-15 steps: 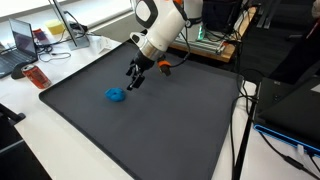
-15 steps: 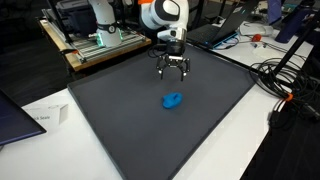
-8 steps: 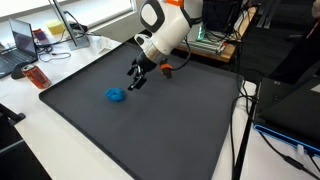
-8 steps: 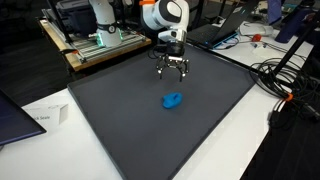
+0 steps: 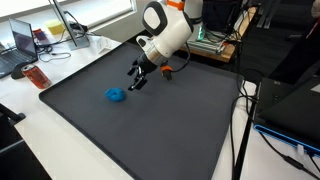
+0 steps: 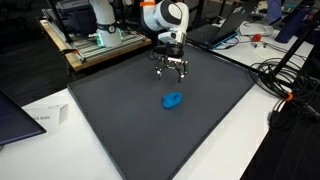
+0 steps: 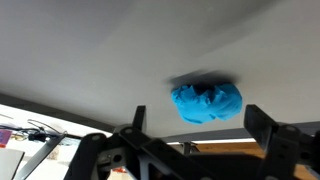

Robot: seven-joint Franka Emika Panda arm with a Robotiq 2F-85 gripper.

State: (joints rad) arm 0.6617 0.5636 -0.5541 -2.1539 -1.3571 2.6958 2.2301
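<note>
A crumpled blue cloth (image 5: 116, 95) lies on the dark grey mat (image 5: 160, 130), also visible as the blue cloth (image 6: 173, 100) in both exterior views. My gripper (image 5: 135, 82) hangs a little above the mat, just beyond the cloth and apart from it, with its fingers spread open and nothing between them. Seen from the opposite side, the gripper (image 6: 172, 72) hovers behind the cloth. In the wrist view the blue cloth (image 7: 207, 102) sits on the grey mat (image 7: 90, 50) ahead of the gripper (image 7: 195, 135), between the lines of the two dark fingers (image 7: 268, 135).
A workbench with equipment (image 6: 95, 38) stands behind the mat. Laptops and clutter (image 5: 25, 45) sit on the white table beside the mat's edge. Cables (image 6: 285, 80) trail along one side. A small orange object (image 5: 167, 69) lies near the arm.
The arm has shifted very slightly; the gripper stays open above the mat. The cloth has not moved.
</note>
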